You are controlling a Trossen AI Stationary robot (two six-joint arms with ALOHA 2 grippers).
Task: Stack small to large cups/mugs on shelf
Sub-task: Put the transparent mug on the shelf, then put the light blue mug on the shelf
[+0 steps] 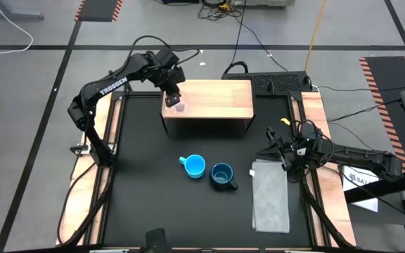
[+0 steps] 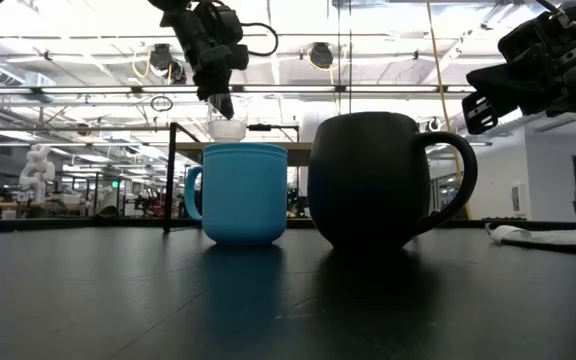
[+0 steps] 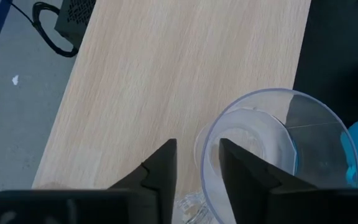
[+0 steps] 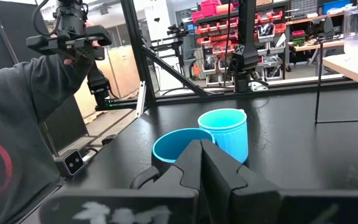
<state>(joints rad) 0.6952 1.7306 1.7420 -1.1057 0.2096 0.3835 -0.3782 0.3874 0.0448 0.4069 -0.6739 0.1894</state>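
Shelf (image 1: pixel 216 98): light wood top on a black frame, at the far side of the black table (image 1: pixel 146 204); everything below is placed from it.
Left gripper (image 1: pixel 174 98): over the shelf's left end, fingers (image 3: pixel 160 171) straddling one wall of the clear cup with a narrow gap between them; one finger is inside the rim, the other outside, and I cannot tell whether they press the wall.
Clear cup (image 1: pixel 178 105): upright on the shelf top, near its left front corner.
Light-blue mug (image 1: pixel 195 166): on the table in front of the shelf, handle toward the left.
Navy mug (image 1: pixel 222 176): just right of the light-blue mug, apart from it, also in front of the shelf.
Grey cloth (image 1: pixel 270 197): flat on the table, right of and in front of the shelf.
Right gripper (image 1: pixel 285 163): beyond the shelf's right front corner, above the cloth's far end, fingers pressed together, holding nothing.
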